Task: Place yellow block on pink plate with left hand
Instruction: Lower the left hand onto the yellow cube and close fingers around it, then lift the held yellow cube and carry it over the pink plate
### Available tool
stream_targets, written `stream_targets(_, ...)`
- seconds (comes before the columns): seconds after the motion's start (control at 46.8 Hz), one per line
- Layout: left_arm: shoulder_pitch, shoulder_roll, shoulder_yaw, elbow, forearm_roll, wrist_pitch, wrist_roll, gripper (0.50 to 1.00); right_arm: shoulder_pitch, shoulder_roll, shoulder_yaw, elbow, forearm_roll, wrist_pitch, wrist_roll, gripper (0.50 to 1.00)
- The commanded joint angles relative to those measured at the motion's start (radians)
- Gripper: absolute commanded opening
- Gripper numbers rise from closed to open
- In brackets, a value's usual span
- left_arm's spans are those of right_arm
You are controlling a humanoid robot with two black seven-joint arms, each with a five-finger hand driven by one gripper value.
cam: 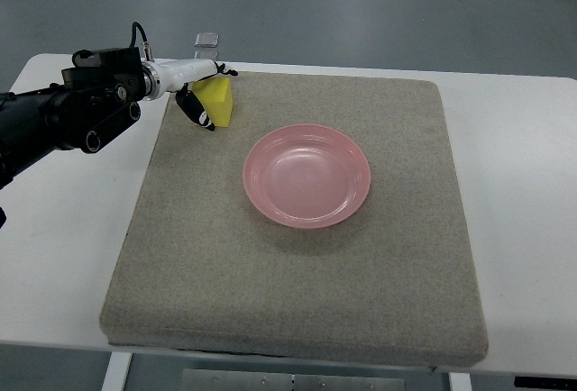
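Note:
A yellow block [220, 101] is upright near the grey mat's far left corner. My left hand [204, 94] reaches in from the left edge on a black arm and has its white and black fingers [195, 109] open around the block's left and far sides. The block rests on the mat or just above it; I cannot tell which. A pink plate [306, 176] lies on the mat, right of and nearer than the block, with nothing on it. The right arm does not show.
The grey mat [297, 292] covers most of a white table [523, 184]. A small clear object [207, 40] lies at the table's far edge behind the hand. Grey floor lies beyond the table.

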Motion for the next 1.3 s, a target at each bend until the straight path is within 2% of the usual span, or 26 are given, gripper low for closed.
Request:
stream_targets(0.0, 0.0, 0.0, 0.0, 0.0, 0.0, 0.0, 0.0, 0.971, 0.0, 0.0, 0.0, 0.0, -0.001, 0.0, 0.0, 0.924)
stream_targets(0.149, 0.0, 0.0, 0.0, 0.0, 0.0, 0.0, 0.0, 0.889, 0.0, 0.0, 0.0, 0.0, -0.001, 0.0, 0.0, 0.924)
stream_targets(0.235, 0.0, 0.0, 0.003, 0.0, 0.0, 0.0, 0.0, 0.819, 0.0, 0.0, -0.001, 0.0, -0.001, 0.0, 0.0, 0.924)
stream_targets(0.491, -0.022, 0.009, 0.018, 0.0, 0.003, 0.0, 0.0, 0.5, 0.0, 0.0, 0.0, 0.0, -0.001, 0.0, 0.0, 0.924)
stream_targets(0.683, -0.057, 0.017, 0.018, -0.02, 0.002, -0.005, -0.002, 0.5, 0.0, 0.0, 0.0, 0.0, 0.001, 0.0, 0.0, 0.924)
stream_targets(0.79, -0.08, 0.055, 0.017, -0.068, 0.0, -0.006, -0.002, 0.5, 0.0, 0.0, 0.0, 0.0, 0.001, 0.0, 0.0, 0.924)
stream_targets(1.046, -0.104, 0.169, 0.014, -0.37, 0.001, -0.006, -0.002, 0.5, 0.0, 0.0, 0.0, 0.0, -0.001, 0.0, 0.0, 0.924)
stream_targets(1.281, -0.117, 0.199, 0.011, -0.577, 0.034, -0.006, -0.002, 0.5, 0.0, 0.0, 0.0, 0.0, -0.001, 0.0, 0.0, 0.924)
